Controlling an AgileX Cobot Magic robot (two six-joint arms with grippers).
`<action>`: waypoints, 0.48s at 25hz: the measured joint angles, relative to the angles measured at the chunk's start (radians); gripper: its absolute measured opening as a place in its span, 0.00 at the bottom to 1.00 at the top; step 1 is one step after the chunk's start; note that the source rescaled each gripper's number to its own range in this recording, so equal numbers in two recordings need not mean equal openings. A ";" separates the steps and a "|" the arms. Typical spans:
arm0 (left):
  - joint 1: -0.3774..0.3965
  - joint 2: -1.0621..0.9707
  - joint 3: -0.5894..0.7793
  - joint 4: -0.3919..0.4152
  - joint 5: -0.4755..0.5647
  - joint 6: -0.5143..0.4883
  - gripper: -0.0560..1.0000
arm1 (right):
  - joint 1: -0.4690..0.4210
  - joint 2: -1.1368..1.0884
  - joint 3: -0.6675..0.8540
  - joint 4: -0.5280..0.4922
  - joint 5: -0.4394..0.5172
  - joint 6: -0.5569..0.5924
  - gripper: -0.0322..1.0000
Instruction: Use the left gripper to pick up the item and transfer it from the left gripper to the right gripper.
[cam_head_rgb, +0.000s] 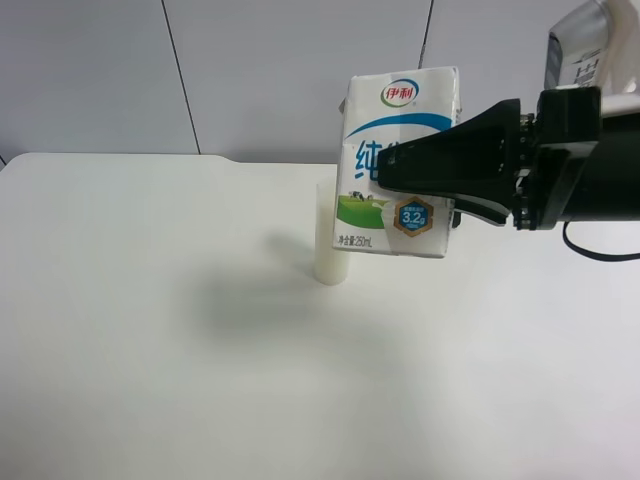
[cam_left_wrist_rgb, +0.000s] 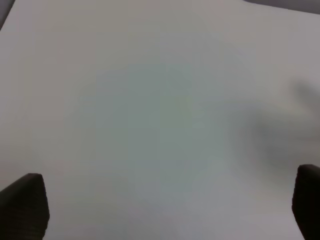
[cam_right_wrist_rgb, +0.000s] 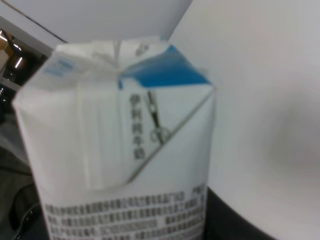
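Observation:
The white milk carton (cam_head_rgb: 396, 165) with blue and green print hangs upright in the air above the table. The right gripper (cam_head_rgb: 402, 168), on the arm at the exterior high view's right, is shut on the carton's side. Its long black fingers reach across the printed face. In the right wrist view the carton (cam_right_wrist_rgb: 125, 150) fills the frame, showing its folded top and lines of printed text. The left gripper (cam_left_wrist_rgb: 165, 205) is open and empty above bare white table. Only its two dark fingertips (cam_left_wrist_rgb: 22, 207) show, at the frame's lower corners. The left arm is out of the exterior high view.
A tall white cylinder (cam_head_rgb: 329, 245) stands on the white table (cam_head_rgb: 150, 320), partly hidden behind the carton's lower left corner. A grey panelled wall (cam_head_rgb: 250, 70) runs behind the table. A black cable (cam_head_rgb: 600, 250) hangs under the right arm.

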 joint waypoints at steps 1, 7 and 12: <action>0.000 -0.025 0.016 0.002 -0.001 -0.002 0.99 | 0.000 0.000 0.000 0.000 -0.001 0.003 0.03; 0.000 -0.187 0.121 0.046 0.001 -0.009 0.99 | 0.000 0.000 0.000 0.000 -0.016 0.003 0.03; 0.001 -0.207 0.170 0.055 0.021 -0.010 0.99 | 0.000 0.000 0.000 -0.004 -0.020 0.003 0.03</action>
